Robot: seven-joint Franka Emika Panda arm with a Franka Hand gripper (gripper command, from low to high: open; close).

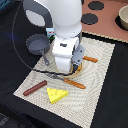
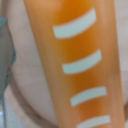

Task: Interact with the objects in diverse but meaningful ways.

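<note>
Under the wrist — smooth orange bread loaf (image 2: 75,65); curved white stripes.

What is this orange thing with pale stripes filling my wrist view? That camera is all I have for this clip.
Observer: It looks like the bread loaf. In the exterior view the arm stands low over a beige mat and hides most of the loaf.
Operator: What else lies on that mat?
Observer: A yellow cheese wedge with a sausage beside it, both apart from the arm.
Operator: And the saucepan?
Observer: The saucepan sits upright near the mat's far corner, on the exterior view's left of the arm.
</note>
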